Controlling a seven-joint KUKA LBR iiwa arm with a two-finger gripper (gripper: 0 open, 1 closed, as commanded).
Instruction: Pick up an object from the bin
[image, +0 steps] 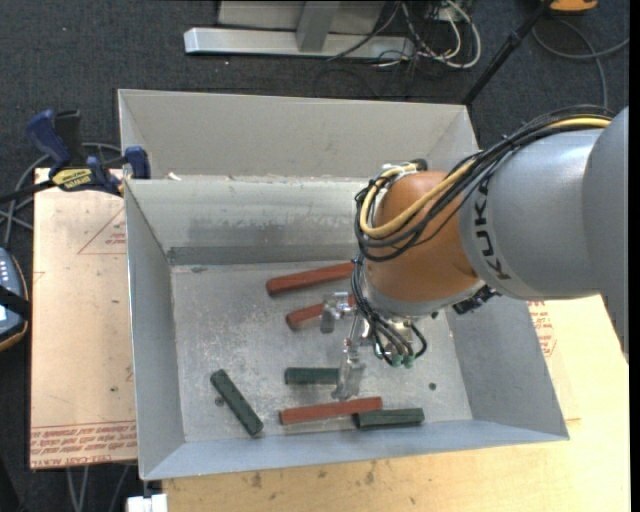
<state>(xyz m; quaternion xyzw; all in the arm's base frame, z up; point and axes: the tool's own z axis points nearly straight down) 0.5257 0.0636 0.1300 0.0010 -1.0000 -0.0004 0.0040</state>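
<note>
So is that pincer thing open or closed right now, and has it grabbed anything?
Pincer: cannot be told whether open or closed; it is low in the bin beside the short dark green bar, just above the long red bar.

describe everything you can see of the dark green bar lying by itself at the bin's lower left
The dark green bar is a slim, straight stick with squared ends, matt, perhaps plastic or painted wood. It lies flat on the bin floor, set diagonally: upper end toward the left wall, lower end toward the near wall. Only the floor touches it; the nearest other bar, also dark green, lies apart to its right.
</note>
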